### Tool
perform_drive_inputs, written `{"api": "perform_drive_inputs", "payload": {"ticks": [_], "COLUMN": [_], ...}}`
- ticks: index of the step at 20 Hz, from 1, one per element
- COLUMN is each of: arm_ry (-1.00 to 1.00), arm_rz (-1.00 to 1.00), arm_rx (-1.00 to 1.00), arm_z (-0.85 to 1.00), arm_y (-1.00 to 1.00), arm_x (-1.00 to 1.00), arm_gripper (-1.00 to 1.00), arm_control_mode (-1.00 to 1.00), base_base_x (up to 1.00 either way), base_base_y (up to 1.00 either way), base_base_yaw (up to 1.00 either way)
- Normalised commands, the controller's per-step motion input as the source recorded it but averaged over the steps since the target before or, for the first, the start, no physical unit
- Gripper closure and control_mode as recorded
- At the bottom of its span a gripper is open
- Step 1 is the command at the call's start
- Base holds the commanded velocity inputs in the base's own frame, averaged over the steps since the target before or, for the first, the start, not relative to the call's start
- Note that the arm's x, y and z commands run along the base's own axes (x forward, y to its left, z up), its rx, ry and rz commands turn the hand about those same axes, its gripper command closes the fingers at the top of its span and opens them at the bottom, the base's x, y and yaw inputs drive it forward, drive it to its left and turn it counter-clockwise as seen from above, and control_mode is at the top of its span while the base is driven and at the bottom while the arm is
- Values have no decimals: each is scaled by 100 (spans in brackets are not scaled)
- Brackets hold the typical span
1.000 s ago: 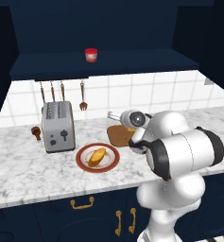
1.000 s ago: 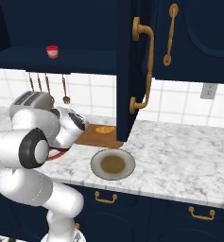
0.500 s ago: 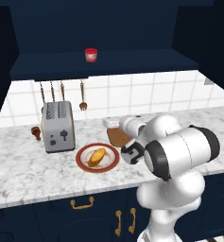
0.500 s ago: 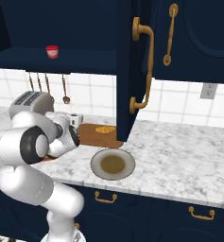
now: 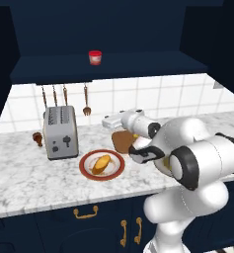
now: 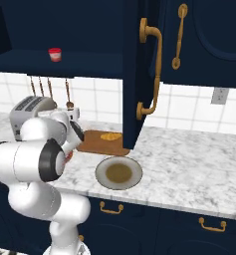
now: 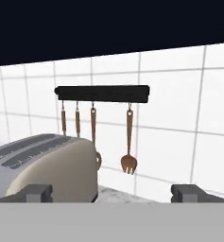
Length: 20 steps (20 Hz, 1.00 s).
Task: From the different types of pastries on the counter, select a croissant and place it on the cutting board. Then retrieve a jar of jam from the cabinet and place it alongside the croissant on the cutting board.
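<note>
Croissant (image 6: 111, 136) lies lengthwise across cutting board (image 6: 92, 143).

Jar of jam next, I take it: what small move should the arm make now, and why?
Probably raise the hand toward the cabinet shelf. The croissant already lies on the cutting board, while the jar of jam stands on the cabinet shelf above. The gripper is open with nothing between its fingertips, level with the toaster, well below the jar.
</note>
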Motion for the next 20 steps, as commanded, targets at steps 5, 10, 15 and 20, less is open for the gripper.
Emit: {"api": "perform_drive_inputs", "payload": {"ticks": [5, 10, 15, 20], "arm_ry": [7, 1, -2, 0], "arm_rz": [8, 0, -7, -27], "arm_rx": [-14, -12, -1, -8], "arm_z": [100, 64, 5, 86], "arm_y": [1, 9, 29, 66], "arm_x": [0, -3, -1, 0], "arm_gripper": [-100, -100, -100, -100], "arm_control_mode": [-100, -100, -100, -100], "base_base_x": [0, 0, 0, 0], "base_base_y": [0, 0, 0, 0], "base_base_yaw": [0, 0, 0, 0]}}
